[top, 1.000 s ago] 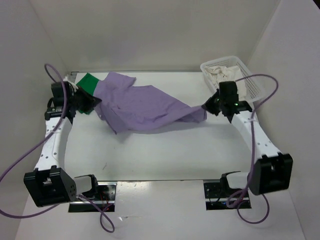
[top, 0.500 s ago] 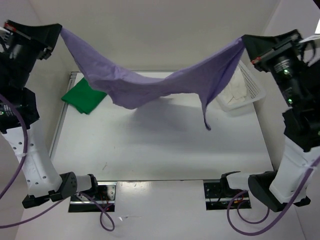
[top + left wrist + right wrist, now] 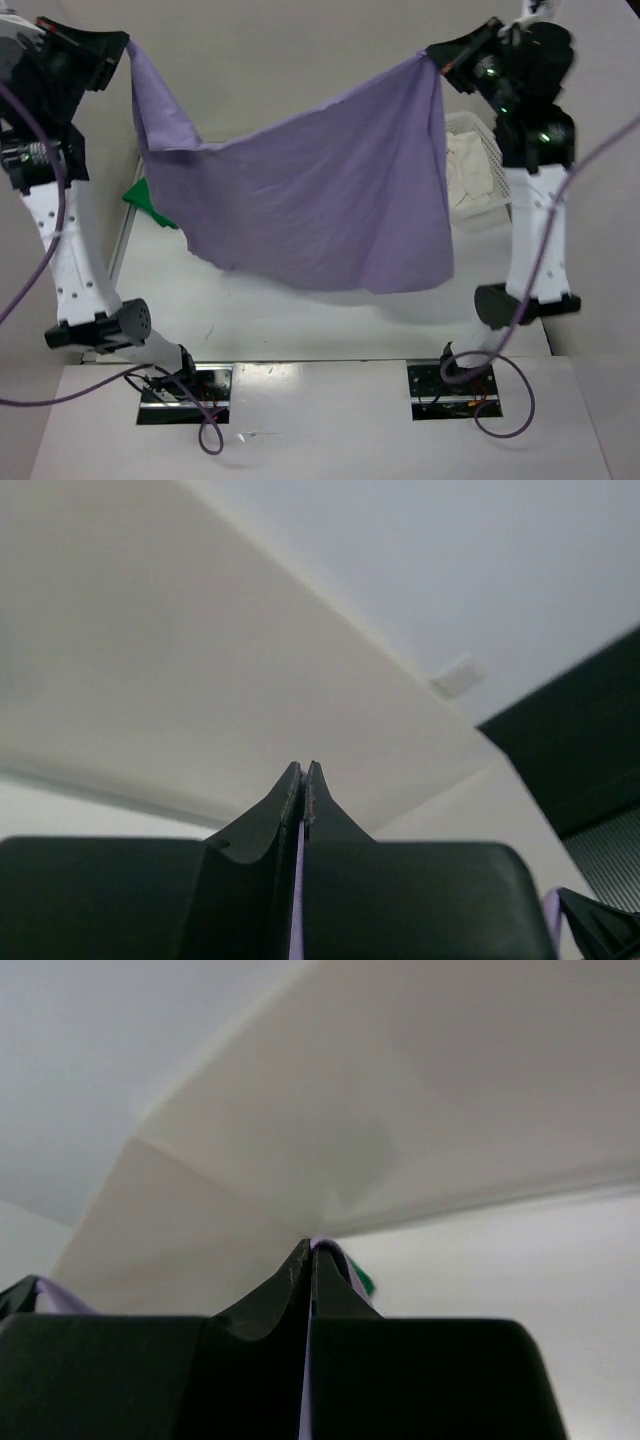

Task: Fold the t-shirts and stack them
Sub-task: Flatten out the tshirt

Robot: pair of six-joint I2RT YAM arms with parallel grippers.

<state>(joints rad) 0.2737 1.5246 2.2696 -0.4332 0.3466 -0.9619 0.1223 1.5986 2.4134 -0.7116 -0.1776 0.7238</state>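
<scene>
Green tee partly behind lav. tee

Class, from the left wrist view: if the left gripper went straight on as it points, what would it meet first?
Likely the white wall panel; nothing else shows ahead of the left gripper, shut on the lavender shirt, though depth is unclear.

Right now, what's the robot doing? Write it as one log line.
left gripper: shut on purple shirt | right gripper: shut on purple shirt | purple shirt: hangs spread between them
</scene>
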